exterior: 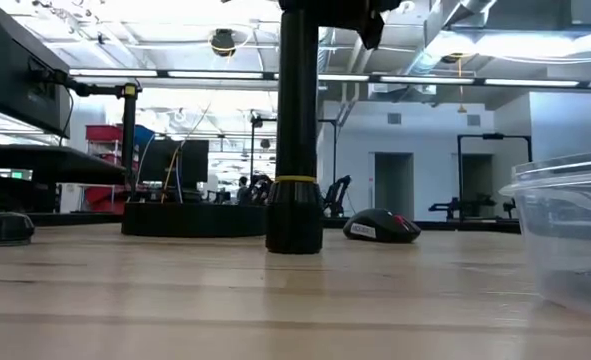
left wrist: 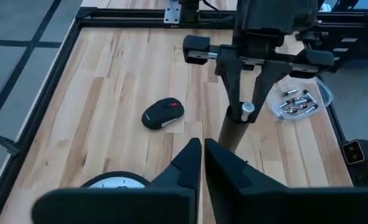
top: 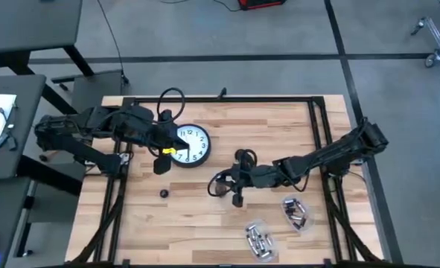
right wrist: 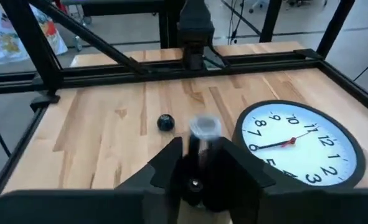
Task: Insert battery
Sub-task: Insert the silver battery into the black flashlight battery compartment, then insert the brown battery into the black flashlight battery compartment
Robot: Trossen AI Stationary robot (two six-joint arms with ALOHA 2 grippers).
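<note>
Right gripper [left wrist: 247, 113]: mid-bench, jaws holding a battery at the open top of a dark cylinder [exterior: 295, 215] with a yellow band, which stands upright on the bench [exterior: 175, 300], judged ready for loading.
Battery: a silver tip [left wrist: 248, 107] shows between the right jaws, the cell at the cylinder's mouth.
Spares: a clear tub of batteries [left wrist: 296, 102] sits near right.
Left gripper [left wrist: 202, 158]: jaws together, empty, waiting over the clock [right wrist: 302, 146].
</note>
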